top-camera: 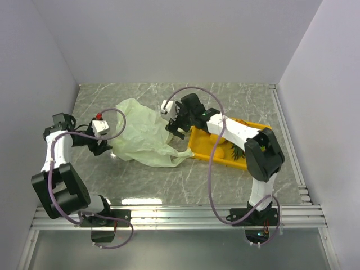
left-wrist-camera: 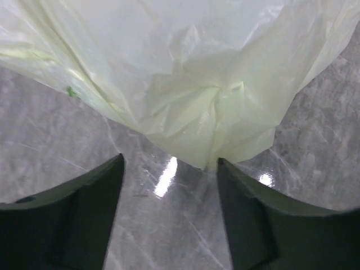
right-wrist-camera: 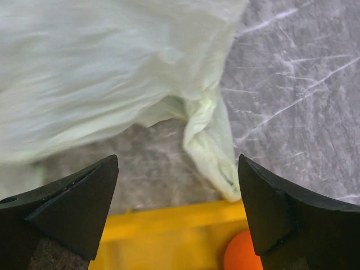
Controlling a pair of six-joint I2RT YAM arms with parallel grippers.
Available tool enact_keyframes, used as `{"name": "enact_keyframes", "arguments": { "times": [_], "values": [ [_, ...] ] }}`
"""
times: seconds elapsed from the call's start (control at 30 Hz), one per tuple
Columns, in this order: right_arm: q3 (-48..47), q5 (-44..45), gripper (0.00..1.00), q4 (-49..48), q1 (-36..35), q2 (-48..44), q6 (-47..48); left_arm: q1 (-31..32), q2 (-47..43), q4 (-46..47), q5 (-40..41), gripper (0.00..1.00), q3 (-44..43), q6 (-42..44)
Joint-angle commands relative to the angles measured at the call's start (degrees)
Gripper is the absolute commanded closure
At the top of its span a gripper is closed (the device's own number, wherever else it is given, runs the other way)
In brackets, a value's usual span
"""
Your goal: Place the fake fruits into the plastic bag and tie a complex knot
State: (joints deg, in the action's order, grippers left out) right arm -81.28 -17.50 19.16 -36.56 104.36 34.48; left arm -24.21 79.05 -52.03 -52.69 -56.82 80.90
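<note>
Top view: the arm bases stand at the near edge. The left gripper [top-camera: 104, 147] sits at the left edge of the plastic bag [top-camera: 143, 135], which lies crumpled on the marble table [top-camera: 169, 185]. The right gripper [top-camera: 173, 128] hovers at the bag's right side, beside the yellow tray [top-camera: 256, 125] holding the fake fruits [top-camera: 220, 151].

Left wrist: jaws wide apart, gripping nothing, with the bag's edge just ahead.

Right wrist: jaws wide apart and empty, above a bag handle [right-wrist-camera: 211, 140] and the tray rim. An orange ball [right-wrist-camera: 243, 254] lies in the tray.
</note>
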Motion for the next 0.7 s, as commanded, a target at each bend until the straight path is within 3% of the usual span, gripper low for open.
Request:
{"name": "enact_keyframes", "arguments": {
  "times": [0.0,0.2,0.27,0.33,0.4,0.43,0.47,0.67],
  "values": [
    [-2.92,5.46,0.06,-10.89,0.34,2.25,1.19,-0.58,-3.53,-7.11,-5.05,0.24,-4.09,3.82],
    [-9.33,4.13,0.05,-7.48,0.43,10.94,4.37,-0.84,-8.20,-11.07,-8.48,0.20,-8.48,-0.91],
    [-12.74,4.32,0.08,-5.81,0.69,14.64,4.19,-0.84,-9.17,-9.94,-10.24,0.07,-10.32,-5.74],
    [-15.48,3.70,0.12,-2.21,1.05,17.79,3.58,-0.76,-9.70,-8.62,-12.17,0.05,-12.08,-13.26],
    [-18.12,1.86,0.16,0.78,1.57,19.39,3.49,0.12,-10.31,-4.15,-13.41,0.05,-14.45,-19.78],
    [-18.56,0.63,0.16,1.75,1.92,19.65,3.23,0.65,-10.58,-0.30,-13.15,0.06,-14.81,-30.78],
    [-19.44,-2.51,0.14,3.24,2.27,19.83,3.49,1.00,-10.93,6.26,-12.53,0.06,-14.73,-35.94],
    [-21.64,-5.27,0.10,9.75,2.54,21.32,5.07,3.28,-14.70,20.98,-11.83,0.05,-11.39,-53.29]
  ]
}}
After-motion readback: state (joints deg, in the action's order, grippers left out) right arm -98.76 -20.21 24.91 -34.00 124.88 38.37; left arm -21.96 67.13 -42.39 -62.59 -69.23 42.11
